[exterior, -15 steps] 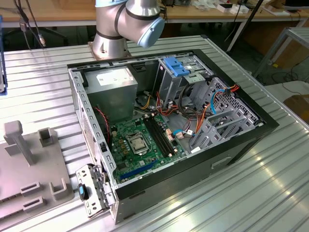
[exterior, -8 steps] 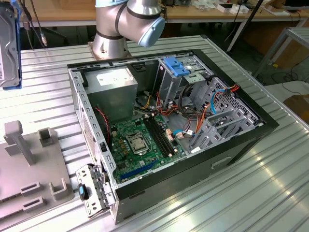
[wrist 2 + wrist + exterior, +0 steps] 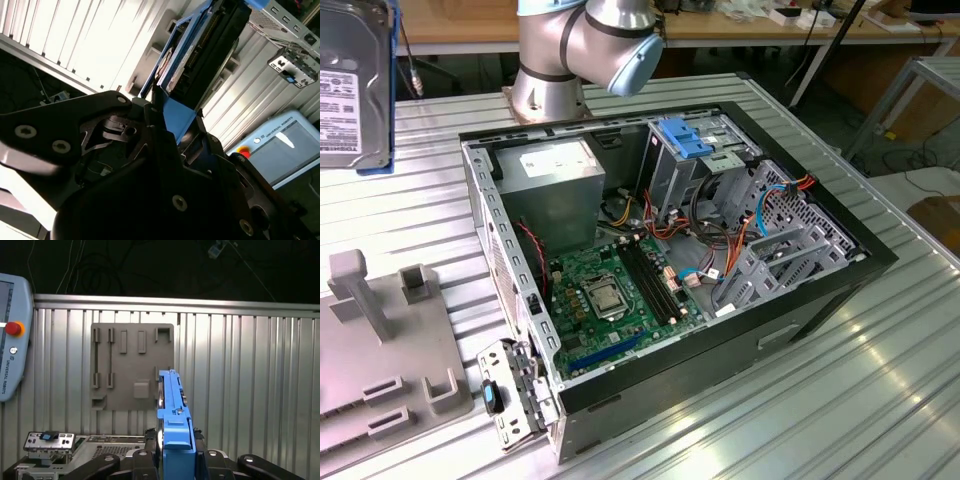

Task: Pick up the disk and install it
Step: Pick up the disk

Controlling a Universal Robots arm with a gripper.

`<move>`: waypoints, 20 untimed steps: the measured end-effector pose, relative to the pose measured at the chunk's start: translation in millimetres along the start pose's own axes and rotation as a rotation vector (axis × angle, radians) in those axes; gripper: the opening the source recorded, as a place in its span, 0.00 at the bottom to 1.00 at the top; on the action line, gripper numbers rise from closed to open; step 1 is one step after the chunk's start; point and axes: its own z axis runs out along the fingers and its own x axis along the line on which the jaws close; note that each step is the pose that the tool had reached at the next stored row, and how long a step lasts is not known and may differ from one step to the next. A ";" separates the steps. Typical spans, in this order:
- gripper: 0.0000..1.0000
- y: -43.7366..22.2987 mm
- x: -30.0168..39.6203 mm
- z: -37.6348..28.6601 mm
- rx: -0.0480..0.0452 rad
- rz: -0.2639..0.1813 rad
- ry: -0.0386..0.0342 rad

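The disk (image 3: 350,85), a grey hard drive with blue rails, hangs high above the table at the exterior view's left, over the grey fixture plate (image 3: 380,340). In the first wrist view my gripper (image 3: 175,447) is shut on the disk (image 3: 172,405), which stands on edge between the black fingers (image 3: 150,440). The second wrist view has the same grip from the side: the disk (image 3: 205,45) juts out past the gripper (image 3: 172,127), whose jaws press on its blue rail. The open computer case (image 3: 800,300) lies to the exterior view's right of the disk.
Inside the case are a motherboard (image 3: 610,290), a power supply (image 3: 555,190), a drive cage with a light blue bracket (image 3: 685,140) and loose cables. A hinged metal bracket (image 3: 510,390) stands open at the case corner. The arm's base (image 3: 560,60) stands behind. A teach pendant (image 3: 12,340) lies on the table.
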 end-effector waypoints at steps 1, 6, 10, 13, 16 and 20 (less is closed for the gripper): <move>0.37 -4.3 0.1 0.1 -0.0001 0.000 0.0000; 0.37 -31.5 0.7 0.5 -0.0006 0.000 0.0001; 0.37 -58.8 1.3 1.0 -0.0008 0.000 0.0000; 0.37 -79.0 1.7 1.3 -0.0012 0.000 0.0001; 0.37 -99.4 2.1 1.7 -0.0013 0.000 0.0000; 0.37 -117.8 2.6 2.1 -0.0013 0.000 -0.0001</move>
